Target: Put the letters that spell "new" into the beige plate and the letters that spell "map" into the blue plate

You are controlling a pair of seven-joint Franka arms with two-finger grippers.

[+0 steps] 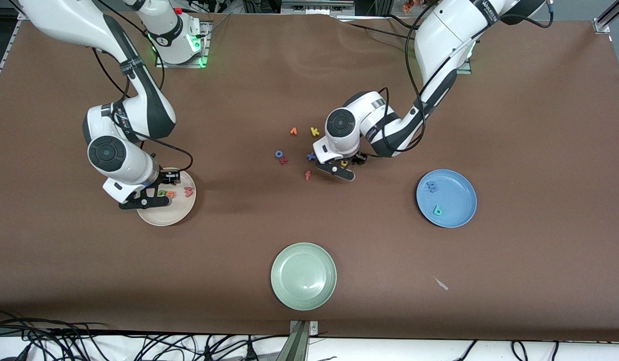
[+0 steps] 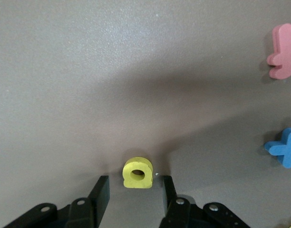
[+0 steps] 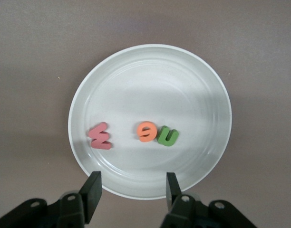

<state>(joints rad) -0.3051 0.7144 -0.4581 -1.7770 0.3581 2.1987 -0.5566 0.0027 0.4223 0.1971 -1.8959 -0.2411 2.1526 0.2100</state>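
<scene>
- A brown table carries three plates and a small scatter of foam letters near its middle.
- The left gripper is low over that scatter, its fingers spread apart, one on each side of the yellow a; a narrow gap shows on both sides, so nothing is pinched.
- The yellow a lies flat on the table, a stubby rounded piece with a round hole.
- Near it lie a blue x and a pinkish-red f.
- The blue plate, toward the left arm's end, holds the blue m and the teal p, well apart.
- The right gripper hangs over the rim of the beige plate, fingers parted and holding nothing.
- In that plate lie the green n and the orange e, touching, with the pinkish-red w apart from them.
- A pale green plate sits nearest the front camera.
</scene>
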